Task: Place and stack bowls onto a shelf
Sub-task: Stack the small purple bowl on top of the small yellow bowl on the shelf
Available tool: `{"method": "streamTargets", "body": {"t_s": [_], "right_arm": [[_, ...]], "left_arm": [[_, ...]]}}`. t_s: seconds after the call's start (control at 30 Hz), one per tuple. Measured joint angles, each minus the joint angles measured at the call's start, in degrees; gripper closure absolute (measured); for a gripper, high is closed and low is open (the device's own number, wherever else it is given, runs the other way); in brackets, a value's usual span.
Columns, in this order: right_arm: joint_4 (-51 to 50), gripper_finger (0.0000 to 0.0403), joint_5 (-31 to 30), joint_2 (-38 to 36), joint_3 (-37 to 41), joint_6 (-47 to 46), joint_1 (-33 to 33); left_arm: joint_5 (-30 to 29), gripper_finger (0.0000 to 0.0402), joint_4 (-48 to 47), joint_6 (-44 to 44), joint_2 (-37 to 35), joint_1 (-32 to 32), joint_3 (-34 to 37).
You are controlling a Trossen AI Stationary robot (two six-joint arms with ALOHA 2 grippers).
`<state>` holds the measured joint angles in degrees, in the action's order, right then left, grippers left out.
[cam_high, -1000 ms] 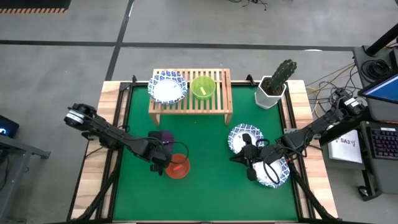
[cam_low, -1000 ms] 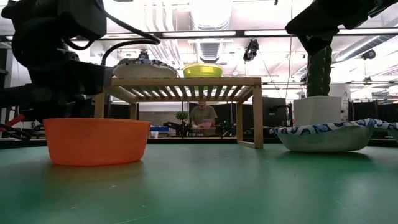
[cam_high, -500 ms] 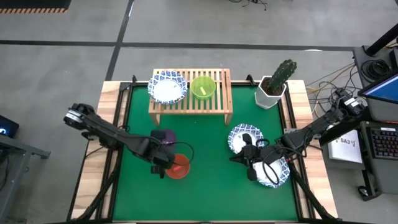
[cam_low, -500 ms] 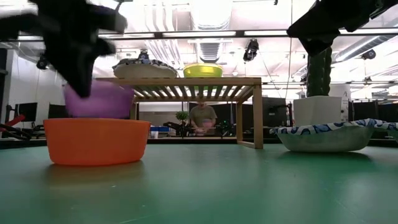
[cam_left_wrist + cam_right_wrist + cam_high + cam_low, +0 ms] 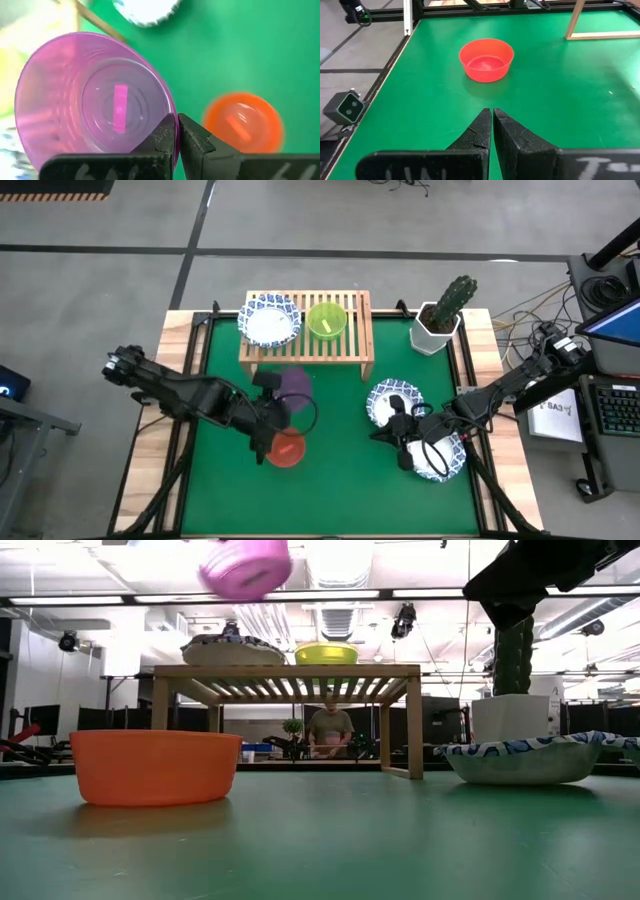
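My left gripper [image 5: 278,402] is shut on the purple bowl [image 5: 294,383] and holds it in the air between the red bowl [image 5: 286,449] and the shelf [image 5: 358,330]. In the low view the purple bowl [image 5: 246,565] shows high up, tilted. The red bowl [image 5: 155,766] stands on its base on the green mat. A white blue-rimmed bowl [image 5: 268,319] and a yellow-green bowl [image 5: 326,320] sit on the shelf top. Two more white bowls [image 5: 393,400] [image 5: 442,457] rest on the mat at the right. My right gripper [image 5: 493,117] hovers shut near them. My left gripper pinches the purple bowl's rim [image 5: 171,112] between its two fingers, one finger [image 5: 162,137] on the inner side of the wall and one on the outer side. The bowl is lifted clear of the table and hangs tilted, out past the fingertips.
A cactus in a white pot [image 5: 440,320] stands at the table's far right corner. The shelf's right end [image 5: 360,315] carries nothing. Open green mat [image 5: 330,490] lies along the near edge. A person [image 5: 326,730] sits in the room beyond the table.
My left gripper has risen from table height beside the red bowl and moved right and toward the shelf, carrying the purple bowl. The bowl, which stood low behind the red bowl, is now lifted clear and tilted. The red bowl has stayed in place.
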<state>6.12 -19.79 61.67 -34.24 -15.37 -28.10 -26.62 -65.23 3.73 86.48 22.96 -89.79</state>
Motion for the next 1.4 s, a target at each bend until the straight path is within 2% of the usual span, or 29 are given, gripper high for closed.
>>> {"method": "streamTargets", "body": {"t_s": [0.1, 0.37, 0.47, 0.57, 0.73, 1.17, 1.4], "right_arm": [[0.0, 0.0394, 0.7, 0.0, 0.0, 0.0, 0.0], [0.0, 0.0394, 0.7, 0.0, 0.0, 0.2, 0.0], [0.1, 0.0394, 0.7, 0.0, 0.0, 0.4, 0.0], [0.1, 0.0394, 0.7, 0.0, 0.0, 0.7, 0.0], [0.1, 0.0394, 0.7, 0.0, 0.0, 1.1, 0.0], [0.0, 0.0394, 0.7, -0.1, 0.0, 1.8, 0.0], [0.0, 0.0394, 0.7, -0.1, 0.0, 1.9, 0.0]], "left_arm": [[-3.1, 0.0402, 2.4, -5.0, 0.0, -2.0, -2.6], [-3.4, 0.0402, 12.6, -19.7, 0.5, -13.5, -3.3], [-0.8, 0.0402, 18.0, -23.7, 1.4, -19.0, -3.3], [4.7, 0.0402, 23.8, -25.3, 2.6, -24.4, -3.3], [9.5, 0.0401, 27.9, -26.0, 5.3, -31.0, -3.3], [9.7, 0.0400, 28.0, -27.3, 9.2, -36.8, -3.2], [9.6, 0.0363, 28.6, -28.6, 9.1, -37.5, -3.2]]}}
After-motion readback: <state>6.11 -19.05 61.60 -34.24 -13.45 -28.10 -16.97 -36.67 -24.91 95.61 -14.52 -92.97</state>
